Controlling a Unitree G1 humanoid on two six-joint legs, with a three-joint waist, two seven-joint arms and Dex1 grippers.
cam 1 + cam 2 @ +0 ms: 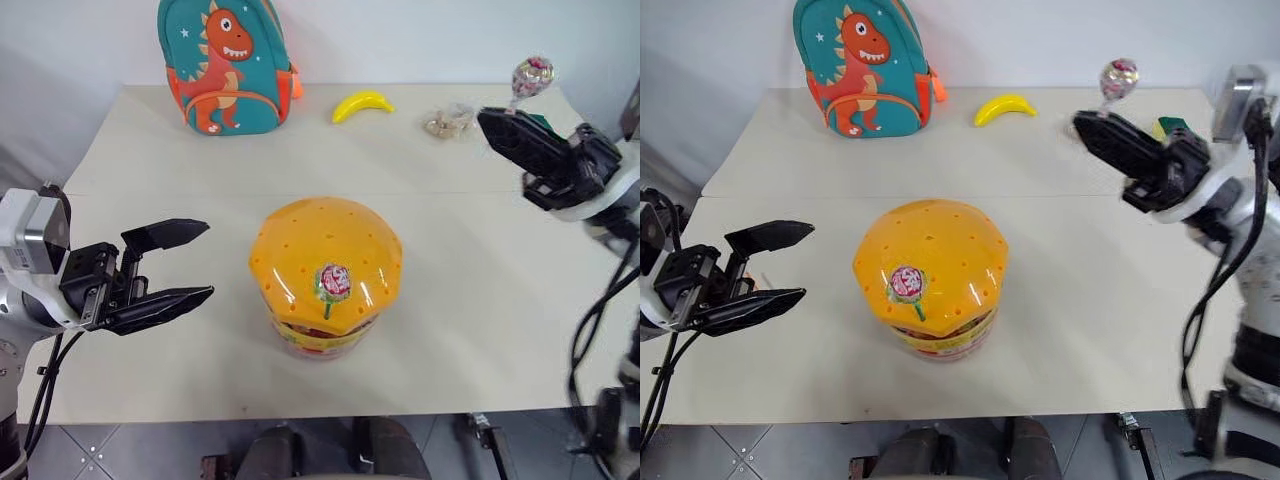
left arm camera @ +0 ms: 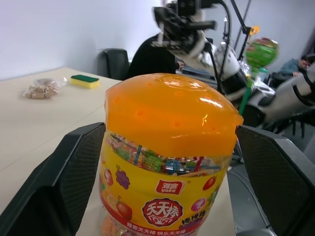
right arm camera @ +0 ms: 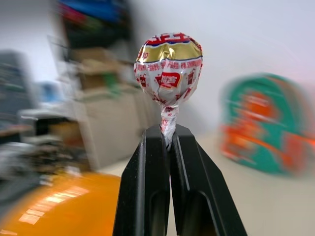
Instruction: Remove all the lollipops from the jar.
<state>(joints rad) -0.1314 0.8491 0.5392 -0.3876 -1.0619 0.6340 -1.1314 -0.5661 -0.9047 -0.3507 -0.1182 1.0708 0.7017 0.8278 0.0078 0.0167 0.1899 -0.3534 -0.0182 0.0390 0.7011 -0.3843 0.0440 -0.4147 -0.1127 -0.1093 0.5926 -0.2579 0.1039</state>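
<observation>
The jar point(image 1: 352, 250), a squat clear tub with an orange dome lid full of small holes, stands mid-table. One lollipop point(image 1: 333, 281) on a green stick pokes out of the lid's near side. Coloured sticks show through the jar's clear wall point(image 2: 162, 162). My right gripper point(image 1: 490, 120) is raised over the table's far right, well clear of the jar. It is shut on the stick of another lollipop point(image 3: 169, 66), which stands upright above the fingertips point(image 1: 1118, 73). My left gripper point(image 1: 206, 260) hovers open just left of the jar, its fingers point(image 2: 74, 167) pointing at the jar.
A teal dinosaur backpack point(image 1: 225, 65) leans against the back wall. On the table's far side lie a yellow banana point(image 1: 362, 103), a small clear bag of snacks point(image 1: 450, 122) and a green sponge point(image 1: 1170, 127). Bare tabletop point(image 1: 480, 290) surrounds the jar.
</observation>
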